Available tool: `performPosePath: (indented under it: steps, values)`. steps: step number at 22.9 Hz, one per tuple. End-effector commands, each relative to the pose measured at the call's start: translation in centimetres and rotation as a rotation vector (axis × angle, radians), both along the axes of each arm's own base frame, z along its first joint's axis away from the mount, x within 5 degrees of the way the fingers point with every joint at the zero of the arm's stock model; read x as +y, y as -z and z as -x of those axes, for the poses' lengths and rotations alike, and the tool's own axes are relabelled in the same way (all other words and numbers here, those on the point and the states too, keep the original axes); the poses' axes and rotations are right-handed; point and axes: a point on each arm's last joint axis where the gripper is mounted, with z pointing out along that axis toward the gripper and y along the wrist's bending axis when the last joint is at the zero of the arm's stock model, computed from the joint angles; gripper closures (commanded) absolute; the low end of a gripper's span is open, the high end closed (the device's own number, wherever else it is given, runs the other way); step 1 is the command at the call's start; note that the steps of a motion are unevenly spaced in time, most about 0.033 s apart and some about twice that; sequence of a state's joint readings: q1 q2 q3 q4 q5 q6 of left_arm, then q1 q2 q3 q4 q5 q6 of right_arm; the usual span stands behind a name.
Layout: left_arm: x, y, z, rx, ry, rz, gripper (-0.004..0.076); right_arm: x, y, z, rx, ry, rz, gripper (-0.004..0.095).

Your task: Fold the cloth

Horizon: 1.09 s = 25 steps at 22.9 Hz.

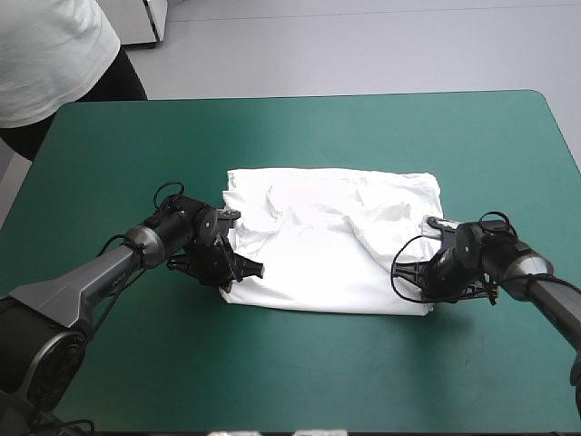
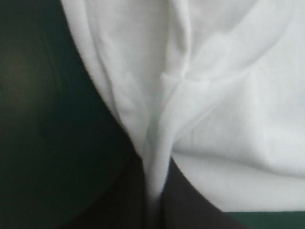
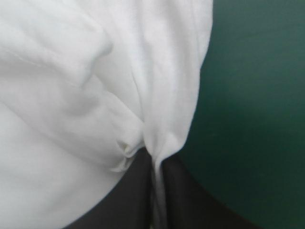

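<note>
Jaws nipped on T-shirt (image 1: pixel 331 241) (opposite side edges), spread flat

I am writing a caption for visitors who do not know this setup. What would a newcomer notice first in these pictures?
First the white T-shirt, spread as a wrinkled rectangle in the middle of the teal-green table. Then the two black tools at its near side. The left tool is shut on the near left corner and the right tool on the near right corner, each pinching a fold of fabric.
</note>
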<state>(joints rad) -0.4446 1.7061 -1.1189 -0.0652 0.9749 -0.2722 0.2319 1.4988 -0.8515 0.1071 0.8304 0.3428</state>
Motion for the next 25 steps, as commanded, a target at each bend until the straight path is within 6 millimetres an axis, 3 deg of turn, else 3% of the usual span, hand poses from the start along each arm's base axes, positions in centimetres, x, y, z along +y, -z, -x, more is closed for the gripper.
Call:
performPosePath:
  steps: [1,3,6,12,17,25]
  values:
    - [0.5,-0.6,0.0,-0.010,0.026,-0.045,0.0734,-0.5,-0.8,0.6,0.025,-0.030,0.048,0.0925]
    - [0.4,-2.5,-0.4,-0.060,0.041,-0.037,0.0734,-0.4,-3.6,0.2,-0.057,-0.034,0.036,0.0925]
    - [0.3,-7.3,-1.5,-0.198,0.054,-0.029,0.0734,-0.5,-8.9,-0.6,-0.200,-0.052,0.039,0.0925]
    - [0.0,-14.7,-4.4,-0.496,0.058,-0.032,0.0734,-0.2,-16.3,-3.2,-0.485,-0.074,0.029,0.0925]
    - [-0.4,-15.5,-7.6,-0.569,0.041,-0.044,0.0734,0.4,-17.4,-6.9,-0.545,-0.068,0.043,0.0925]
    - [-1.3,-15.1,-13.2,-0.667,0.024,-0.075,0.0734,0.3,-16.3,-13.5,-0.577,-0.024,0.060,0.0925]
